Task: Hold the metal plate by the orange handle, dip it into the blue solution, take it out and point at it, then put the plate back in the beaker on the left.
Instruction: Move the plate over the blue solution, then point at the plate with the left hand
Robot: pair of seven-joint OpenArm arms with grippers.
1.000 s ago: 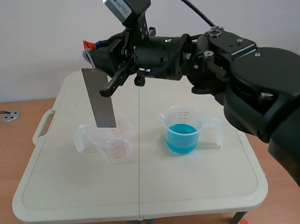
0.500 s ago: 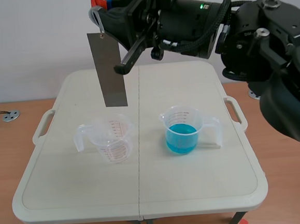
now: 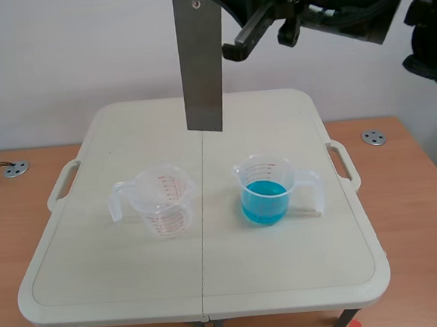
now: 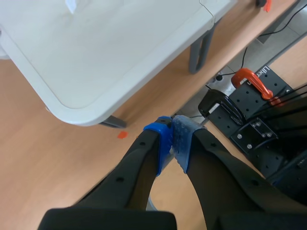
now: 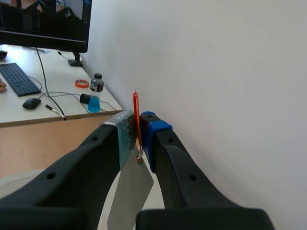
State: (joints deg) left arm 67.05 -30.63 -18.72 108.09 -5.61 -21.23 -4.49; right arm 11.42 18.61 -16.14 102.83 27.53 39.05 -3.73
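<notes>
Hanging upright, well above the pale bench [image 3: 288, 275]: flat grey metal plate [image 3: 199, 66] | right hand [image 5: 138, 125] clamps its thin orange handle [image 5: 135, 112] | left hand [image 4: 170, 136] closed, empty | below: empty clear cup [image 3: 162, 202], cup of blue liquid [image 3: 265, 199]

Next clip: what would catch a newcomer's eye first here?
A long grey plate hangs high over the table, clamped by its orange handle in the right hand. Below it on the table stand an empty beaker to the left and a beaker of blue solution to the right.
</notes>
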